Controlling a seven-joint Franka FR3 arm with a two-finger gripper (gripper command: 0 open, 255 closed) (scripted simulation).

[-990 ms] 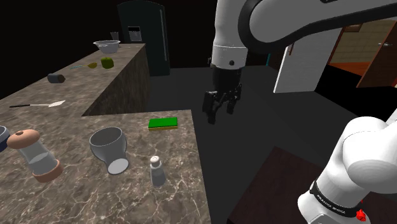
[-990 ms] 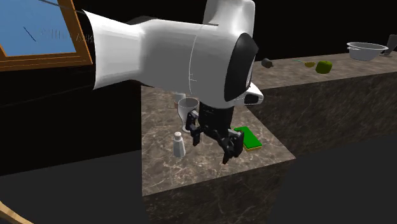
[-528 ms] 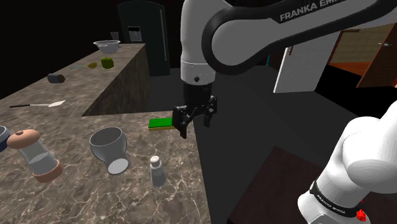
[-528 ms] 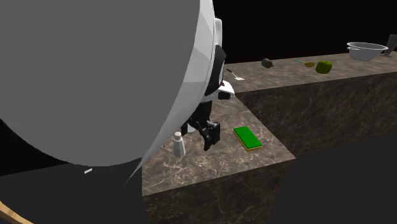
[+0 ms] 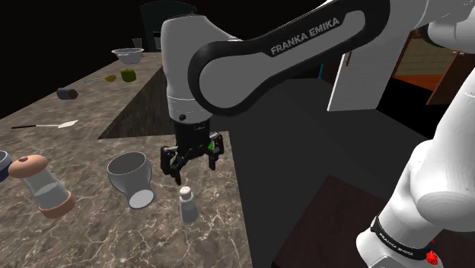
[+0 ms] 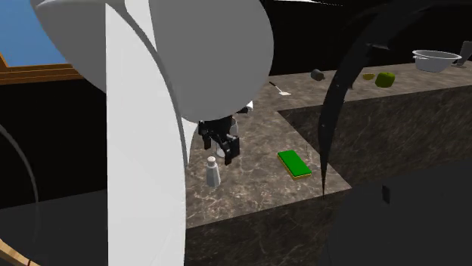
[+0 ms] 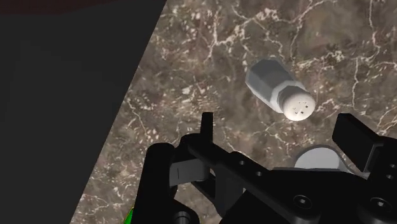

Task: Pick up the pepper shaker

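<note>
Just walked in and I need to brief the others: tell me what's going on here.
A white Franka arm is going after the small grey pepper shaker. Its black claw hovers open close above the shaker, not touching it. The shaker stands upright on the marbled counter, near the counter's edge, with a grey cup beside it and a green sponge further along. Nothing is held yet.

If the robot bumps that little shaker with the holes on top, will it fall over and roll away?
It could probably tip: the pepper shaker stands upright, taller than wide, so a sideways knock from the end effector might topple it. Once down, its flat-sided body would likely not roll far on the flat countertop. It looks small, so it is probably light.
</note>
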